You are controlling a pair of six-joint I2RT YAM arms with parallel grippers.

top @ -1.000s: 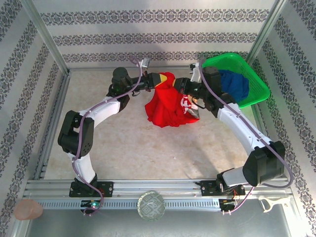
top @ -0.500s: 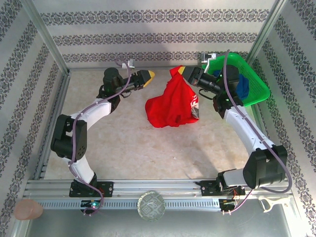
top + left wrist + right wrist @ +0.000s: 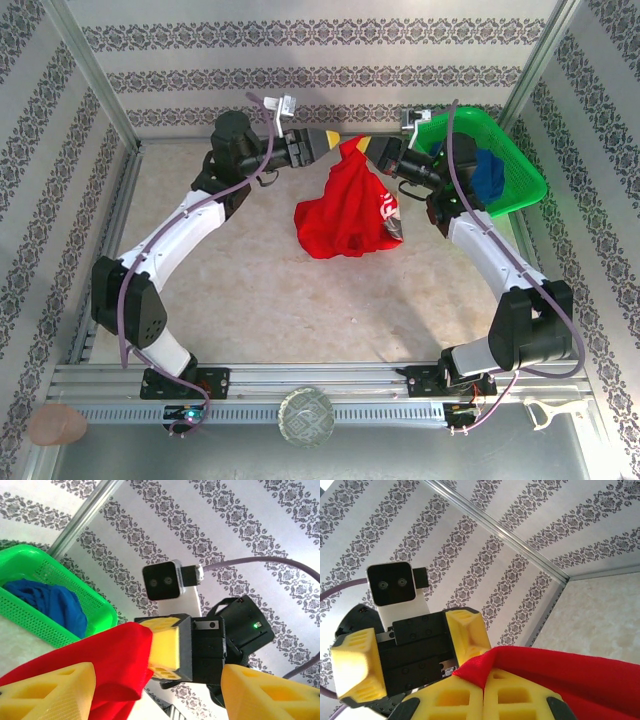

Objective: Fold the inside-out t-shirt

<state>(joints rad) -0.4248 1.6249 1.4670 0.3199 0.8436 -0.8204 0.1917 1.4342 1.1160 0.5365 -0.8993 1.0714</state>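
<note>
Though it gripped 1 second ago, left gripper [image 3: 334, 139] open, right gripper [image 3: 366, 147] clamped on t-shirt [image 3: 345, 210]

Left gripper [image 3: 333, 138] has released the bright red wrinkled cloth t-shirt [image 3: 345, 212], its jaws now spread, tip back near the shirt's top corner, right gripper [image 3: 368, 147] risen from the shirt's side to pinch that corner, left arm stretched further out.

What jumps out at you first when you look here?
The bright red t-shirt hangs near the table's far middle, pinched at its top by the right gripper, with the left gripper open beside it. In the far right corner, a green basket holds a dark blue garment.
</note>
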